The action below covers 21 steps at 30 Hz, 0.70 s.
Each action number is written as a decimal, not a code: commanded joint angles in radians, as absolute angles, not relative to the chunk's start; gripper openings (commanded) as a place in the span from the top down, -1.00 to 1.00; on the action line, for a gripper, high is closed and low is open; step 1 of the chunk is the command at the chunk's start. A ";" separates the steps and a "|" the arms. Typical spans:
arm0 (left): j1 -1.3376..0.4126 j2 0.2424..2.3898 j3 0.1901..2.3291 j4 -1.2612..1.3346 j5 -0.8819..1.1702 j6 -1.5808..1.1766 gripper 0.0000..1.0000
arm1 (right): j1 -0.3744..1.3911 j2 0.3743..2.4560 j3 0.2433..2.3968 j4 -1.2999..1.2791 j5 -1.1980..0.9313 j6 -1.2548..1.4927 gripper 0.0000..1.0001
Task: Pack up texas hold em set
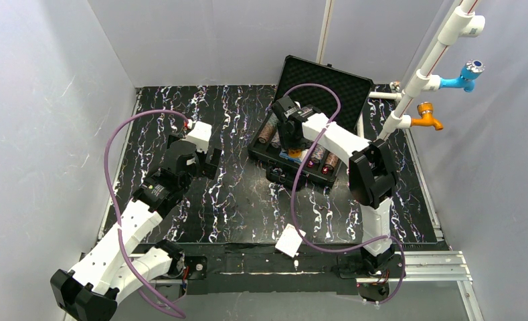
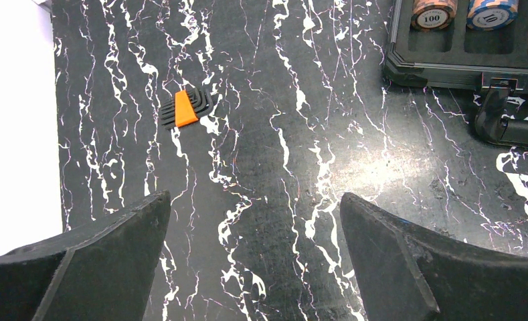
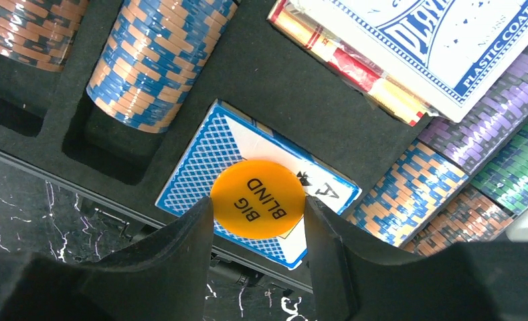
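My right gripper [image 3: 257, 217] is clenched on the orange disc [image 3: 257, 194], one finger against each side of its rim, and the words BIG BLIND face up. I hold the disc over a blue deck [image 3: 194, 167] that lies in the foam of the case [image 1: 328, 83]. I cannot tell whether the disc touches that deck. The case stands open toward the far right of the surface [image 2: 281, 167], its lid leaning back at the far edge. Beside the blue deck, rows of chips [image 3: 157, 60] lie on their sides in the foam slots, and a boxed deck [image 3: 408, 40] rests on a red deck [image 3: 344, 63] just beyond. My left gripper [image 2: 254, 207] is released, jaws wide with nothing between them, and hangs over the bare surface left of the case. A set of hex keys [image 2: 184, 107] in an orange holder lies on the surface ahead of it, nearer the left edge.
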<state>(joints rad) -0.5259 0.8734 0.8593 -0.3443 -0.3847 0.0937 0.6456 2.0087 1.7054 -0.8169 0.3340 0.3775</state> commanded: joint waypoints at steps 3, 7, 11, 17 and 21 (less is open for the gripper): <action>-0.530 0.851 0.867 -0.342 -0.408 0.103 -0.97 | 0.617 2.011 1.752 -0.831 0.328 0.353 0.18; -0.530 0.851 0.867 -0.341 -0.408 0.102 -0.97 | 0.617 2.013 1.745 -0.831 0.308 0.355 0.18; -0.530 0.853 0.865 -0.340 -0.408 0.104 -0.97 | 0.617 2.014 1.734 -0.822 0.289 0.353 0.18; -0.530 0.853 0.865 -0.341 -0.408 0.104 -0.97 | 0.617 2.014 1.732 -0.820 0.274 0.352 0.16; -0.530 0.853 0.865 -0.340 -0.407 0.106 -0.97 | 0.617 2.008 1.730 -0.821 0.273 0.353 0.14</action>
